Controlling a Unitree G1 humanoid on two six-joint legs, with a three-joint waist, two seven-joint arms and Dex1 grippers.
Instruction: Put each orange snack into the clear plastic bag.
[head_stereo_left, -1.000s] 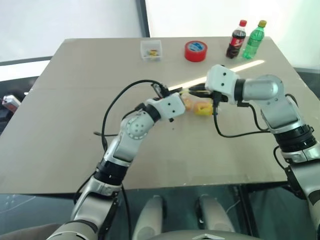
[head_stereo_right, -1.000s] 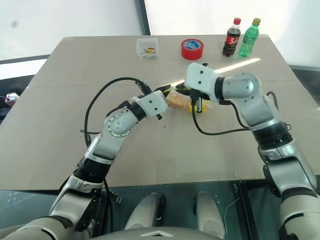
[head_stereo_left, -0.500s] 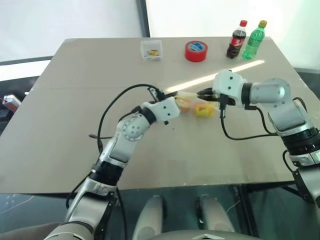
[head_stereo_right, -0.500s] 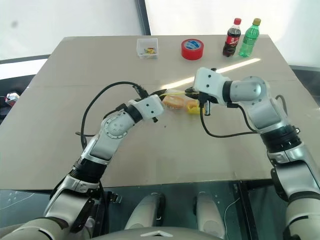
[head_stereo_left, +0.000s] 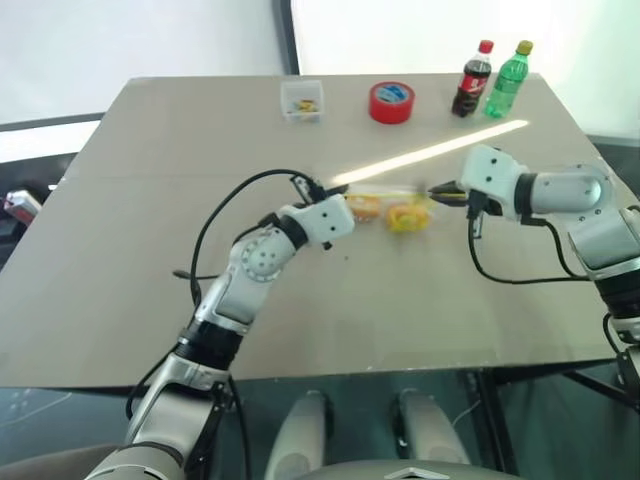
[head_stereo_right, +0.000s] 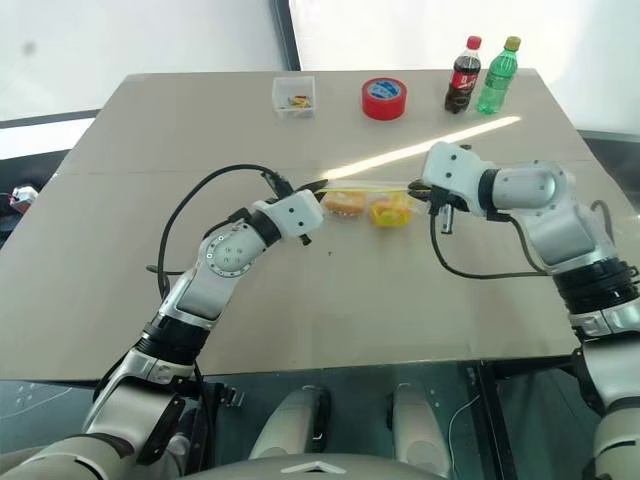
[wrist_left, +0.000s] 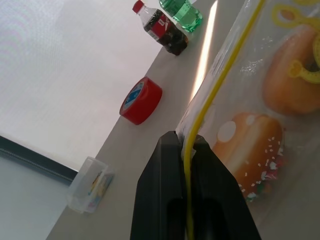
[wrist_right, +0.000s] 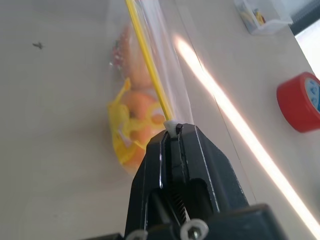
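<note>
We see the crinkly clear plastic bag with the yellow strip (head_stereo_right: 370, 205) stretched above mid-worktop (head_stereo_right: 120, 250), both oval orange-brown snacks (wrist_left: 255, 150) inside. Left claw (wrist_left: 186, 145) pinches its 9 o'clock end, right claw (wrist_right: 172, 131) its 3 o'clock end, both clamped on the strip.

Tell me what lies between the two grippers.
The clear bag, stretched between left gripper and right gripper, with both orange snacks inside, seen from the right eye.

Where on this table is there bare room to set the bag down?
Bare: the near table below the clear plastic bag, and the left side. Crowded: the far edge, with small clear box, red tape roll and two bottles.
</note>
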